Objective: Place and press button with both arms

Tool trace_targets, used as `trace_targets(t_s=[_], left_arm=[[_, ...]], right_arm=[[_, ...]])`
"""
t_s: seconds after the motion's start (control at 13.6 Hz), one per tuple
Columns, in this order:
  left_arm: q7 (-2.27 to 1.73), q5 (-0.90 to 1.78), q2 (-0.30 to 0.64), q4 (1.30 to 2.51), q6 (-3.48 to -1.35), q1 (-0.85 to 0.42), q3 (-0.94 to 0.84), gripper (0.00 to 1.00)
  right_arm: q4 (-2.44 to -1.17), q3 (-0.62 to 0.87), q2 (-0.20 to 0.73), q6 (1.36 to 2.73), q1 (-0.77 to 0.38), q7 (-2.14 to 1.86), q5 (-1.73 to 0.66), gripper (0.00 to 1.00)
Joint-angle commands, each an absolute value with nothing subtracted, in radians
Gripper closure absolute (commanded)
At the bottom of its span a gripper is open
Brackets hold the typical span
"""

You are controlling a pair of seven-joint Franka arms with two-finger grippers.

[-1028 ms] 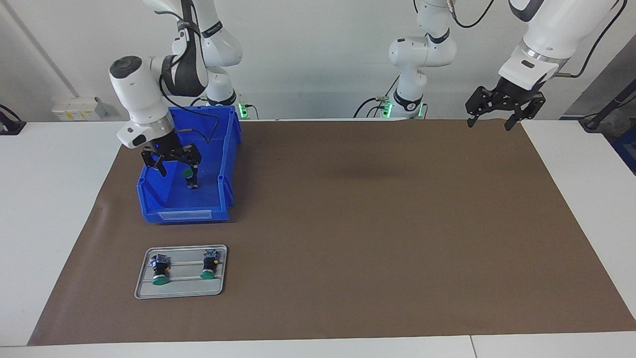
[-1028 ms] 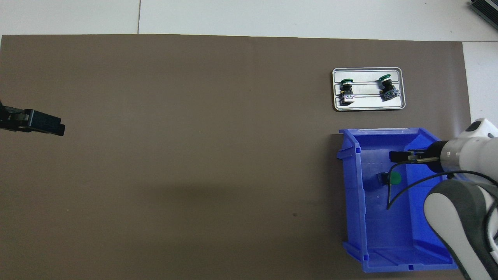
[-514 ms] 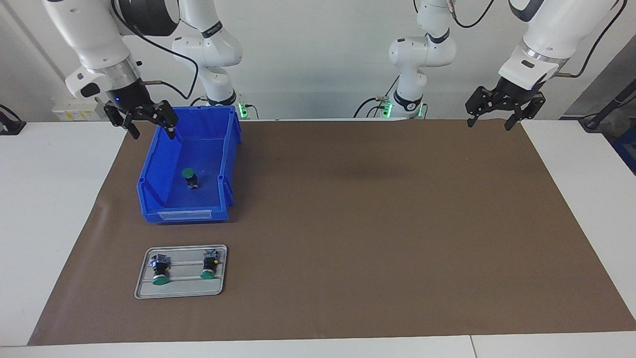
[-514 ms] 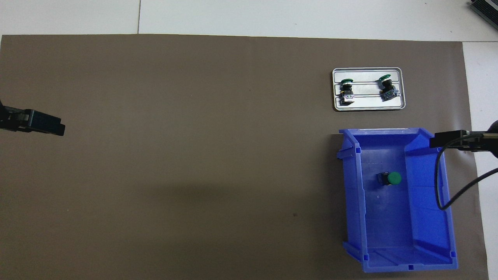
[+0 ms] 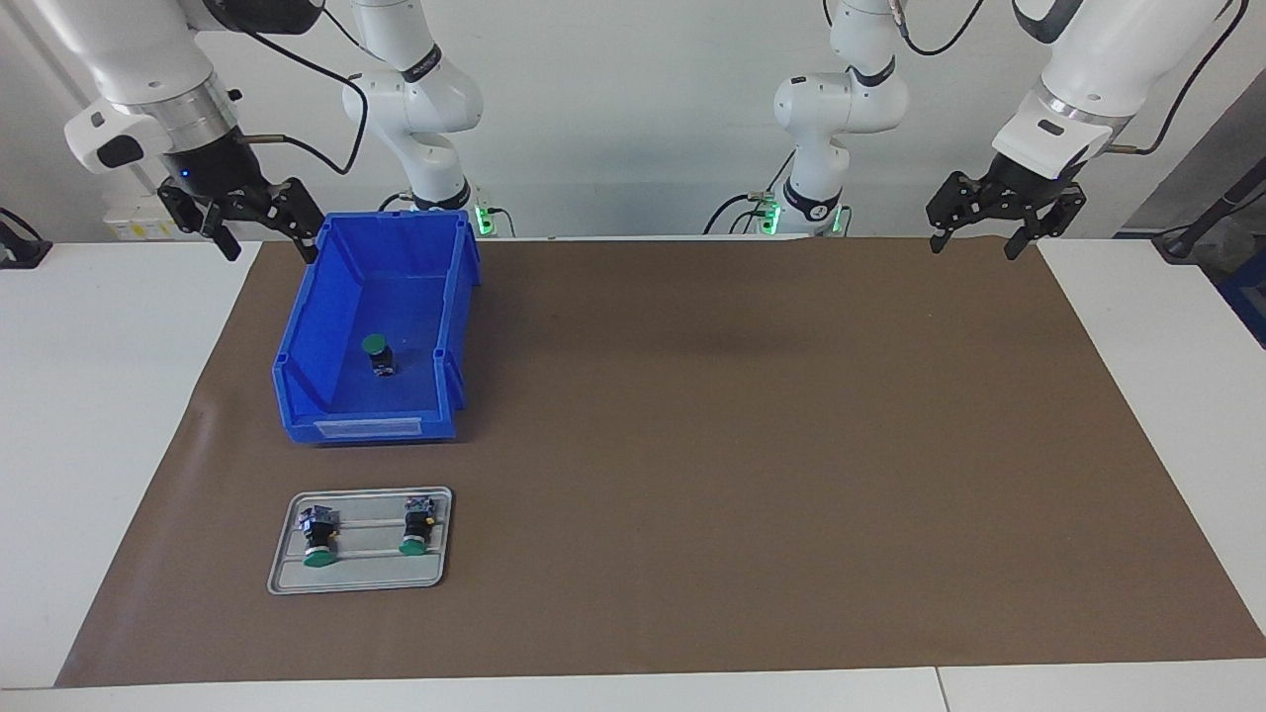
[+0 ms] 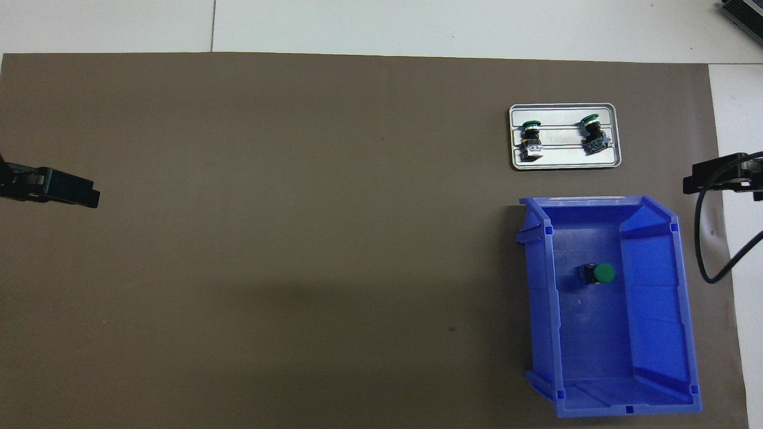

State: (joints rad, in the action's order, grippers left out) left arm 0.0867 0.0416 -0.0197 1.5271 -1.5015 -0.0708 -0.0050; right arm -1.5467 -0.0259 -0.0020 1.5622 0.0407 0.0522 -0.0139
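One green-capped button (image 5: 379, 354) (image 6: 598, 273) lies alone on the floor of the blue bin (image 5: 297, 381) (image 6: 542, 298). Two more buttons (image 5: 318, 539) (image 5: 417, 527) lie on the grey tray (image 5: 282, 585) (image 6: 614, 162), caps pointing away from the robots. My right gripper (image 5: 273, 255) hangs open and empty, raised over the mat's edge beside the bin, at the right arm's end of the table. My left gripper (image 5: 973, 250) waits open and empty, raised over the mat's edge at the left arm's end.
A brown mat (image 5: 752, 445) covers most of the white table (image 5: 99, 396). The tray sits just farther from the robots than the bin. A black cable (image 6: 703, 250) loops down from the right wrist beside the bin.
My right gripper has risen out of the bin with nothing in it and swung out toward the right arm's end of the table. The button stayed in the bin. The left arm has not moved.
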Motion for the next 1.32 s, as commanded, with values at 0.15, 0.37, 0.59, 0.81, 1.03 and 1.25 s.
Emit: trace_targets(t_s=[0.15,0.37,0.59,0.81,1.03,1.25], left_arm=[[0.097,0.046,-0.049,1.563,-1.513,-0.058,-0.011,0.00],[0.097,0.046,-0.049,1.562,-1.513,-0.058,-0.011,0.00],[0.097,0.046,-0.049,1.562,-1.513,-0.058,-0.011,0.00],[0.097,0.046,-0.049,1.562,-1.513,-0.058,-0.011,0.00],[0.097,0.046,-0.049,1.562,-1.513,-0.058,-0.011,0.00],[0.097,0.046,-0.049,1.562,-1.513,-0.058,-0.011,0.00]], right_arm=[[-1.525,-0.014,0.000,1.525,0.037,0.048,0.011,0.00],[-1.478,-0.005,0.009,1.473,0.031,0.012,0.080,0.00],[-1.451,0.011,0.017,1.437,0.035,0.014,0.036,0.00],[-1.462,0.009,0.018,1.443,0.037,0.014,0.015,0.00],[-1.474,0.009,0.015,1.479,0.031,-0.032,0.069,0.00],[-1.483,0.009,0.014,1.480,0.032,-0.035,0.072,0.00]])
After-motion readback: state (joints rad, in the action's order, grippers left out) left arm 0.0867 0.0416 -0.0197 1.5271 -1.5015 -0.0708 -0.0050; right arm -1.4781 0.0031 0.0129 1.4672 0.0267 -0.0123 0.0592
